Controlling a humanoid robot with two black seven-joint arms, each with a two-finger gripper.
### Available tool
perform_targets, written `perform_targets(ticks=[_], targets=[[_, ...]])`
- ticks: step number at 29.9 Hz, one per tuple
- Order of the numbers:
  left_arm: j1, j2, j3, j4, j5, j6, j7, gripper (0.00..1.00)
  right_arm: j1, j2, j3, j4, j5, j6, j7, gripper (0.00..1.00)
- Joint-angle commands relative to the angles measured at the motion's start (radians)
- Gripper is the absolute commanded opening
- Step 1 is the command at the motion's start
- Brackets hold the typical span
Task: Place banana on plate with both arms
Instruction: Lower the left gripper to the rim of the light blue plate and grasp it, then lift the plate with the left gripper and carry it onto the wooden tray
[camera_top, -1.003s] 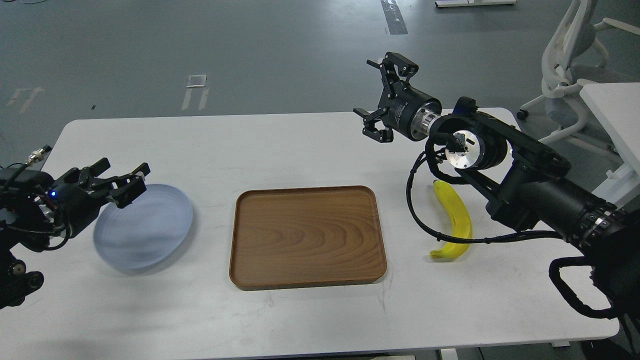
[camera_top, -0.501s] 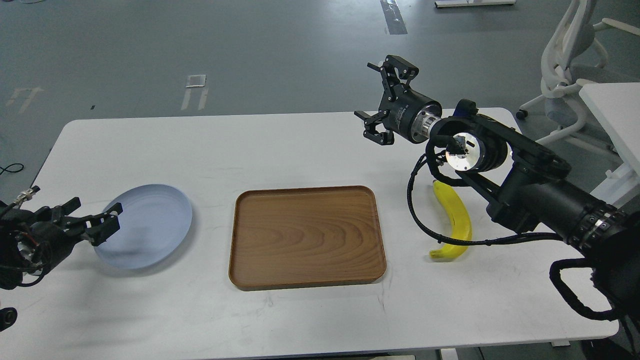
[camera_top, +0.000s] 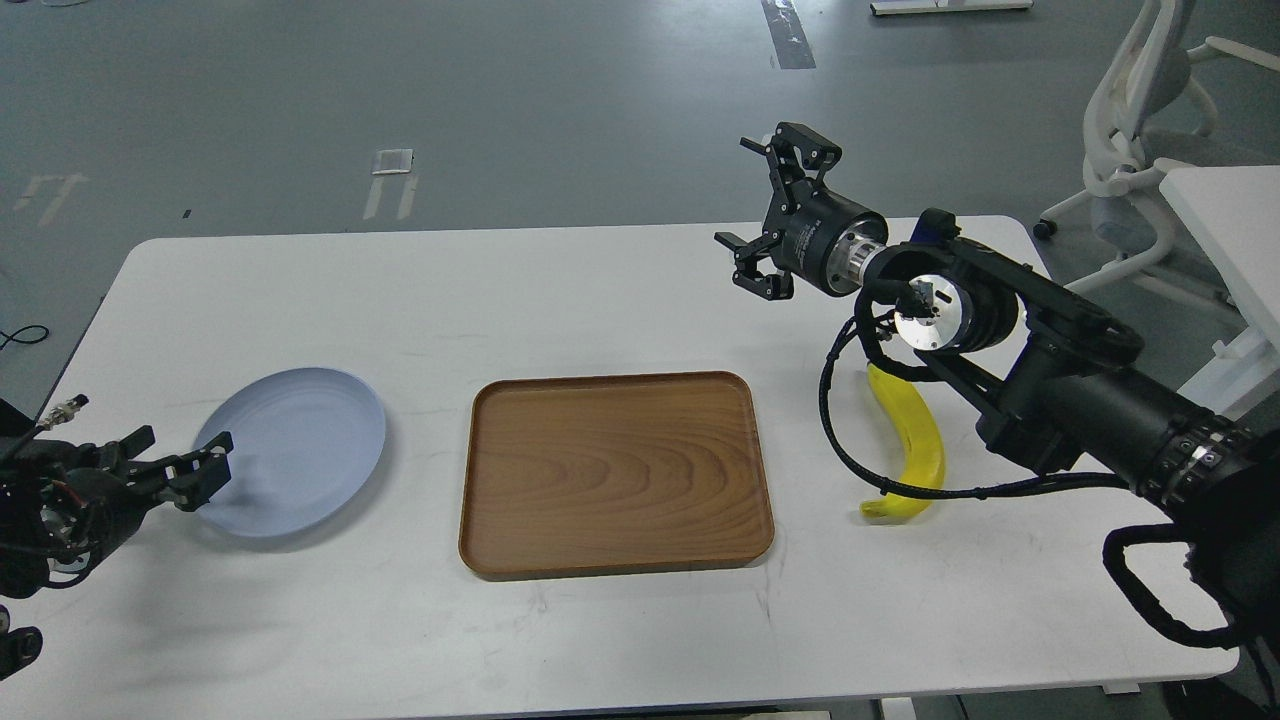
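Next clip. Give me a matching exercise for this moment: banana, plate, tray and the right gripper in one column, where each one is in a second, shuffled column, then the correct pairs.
Things
1. banana
2. plate
3. tray
4. right gripper

Places
A. middle of the table, between the other two items
B. raised over the far edge of the table, fingers spread
C. on the table's right side, partly behind the right arm's cable
D. on the table's left side, just beside the left gripper

Pairs: 1-C, 2-D, 3-A, 4-B
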Motion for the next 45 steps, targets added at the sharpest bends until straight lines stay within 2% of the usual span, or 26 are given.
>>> perform_targets(ticks=[1,13,14,15,18,20,24,26,29,30,34,45], targets=[[0.01,-0.001,0.0,0.003,0.0,-0.001,-0.005,0.84,0.001,-0.001,-0.009,0.0,0.0,-0.001,0.0,1.0],[0.03,0.002,-0.002,0.003,-0.017,-0.009,-0.008,0.81,0.0,-0.001,-0.012,-0.002,-0.005,-0.004,0.0,1.0],[0.03,0.001,-0.002,0.003,-0.017,-0.017,-0.008,0.75,0.0,-0.001,-0.014,-0.002,-0.005,-0.004,0.0,1.0],[0.03,0.001,-0.002,0.003,-0.017,-0.018,-0.008,0.64,0.0,-0.001,-0.012,0.0,-0.008,-0.004,0.0,1.0],[0.03,0.001,-0.002,0.003,-0.018,-0.023,-0.007,0.54,0.0,-0.001,-0.014,0.0,-0.015,-0.004,0.0,1.0],[0.03,-0.001,-0.002,0.003,-0.037,-0.024,-0.007,0.43,0.0,-0.001,-0.014,0.0,-0.035,-0.004,0.0,1.0],[0.03,-0.001,-0.002,0.003,-0.052,-0.026,-0.007,0.33,0.0,-0.001,-0.014,0.0,-0.041,-0.004,0.0,1.0],[0.028,-0.001,-0.002,0.003,-0.055,-0.026,-0.007,0.22,0.0,-0.001,-0.014,-0.002,-0.041,-0.004,0.0,1.0],[0.027,0.002,-0.002,0.004,-0.075,-0.03,-0.007,0.13,0.0,-0.001,-0.014,-0.002,-0.041,-0.004,0.0,1.0],[0.027,0.002,-0.002,0.004,-0.075,-0.03,-0.007,0.13,0.0,-0.001,-0.014,-0.002,-0.041,-0.004,0.0,1.0],[0.025,-0.001,-0.003,0.026,-0.084,-0.03,-0.005,0.0,-0.002,-0.001,-0.014,-0.002,-0.041,-0.004,0.0,1.0],[0.005,-0.001,-0.017,0.012,-0.189,-0.034,-0.019,0.0,0.0,-0.001,-0.017,-0.002,-0.041,-0.009,0.0,1.0]])
